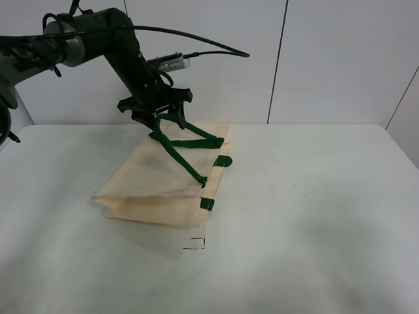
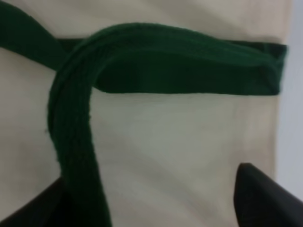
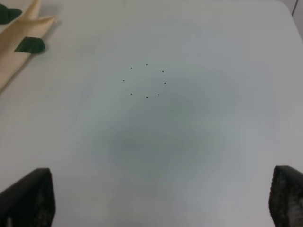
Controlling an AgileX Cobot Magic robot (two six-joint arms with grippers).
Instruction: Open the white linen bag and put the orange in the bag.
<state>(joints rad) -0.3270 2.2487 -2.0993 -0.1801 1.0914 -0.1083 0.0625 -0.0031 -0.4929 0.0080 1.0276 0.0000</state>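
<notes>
The white linen bag (image 1: pixel 157 176) lies flat on the table left of centre, its mouth edge with green tabs facing right. My left gripper (image 1: pixel 159 120) hovers over the bag's far edge with its fingers apart. One dark green strap handle (image 1: pixel 190 140) hangs from it, pulled up taut. In the left wrist view the strap (image 2: pixel 75 142) runs past one finger (image 2: pixel 42 203) over the cream fabric (image 2: pixel 165 142). My right gripper (image 3: pixel 161 170) is open and empty above bare table. A corner of the bag (image 3: pixel 14 61) shows in its view. The orange is out of view.
The white table (image 1: pixel 314 216) has a small black mark (image 1: pixel 194 243) in front of the bag and a ring of small black dots (image 3: pixel 144 80) to the bag's right. A white panelled wall stands behind. The left arm's cables (image 1: pixel 196 42) arch above the bag.
</notes>
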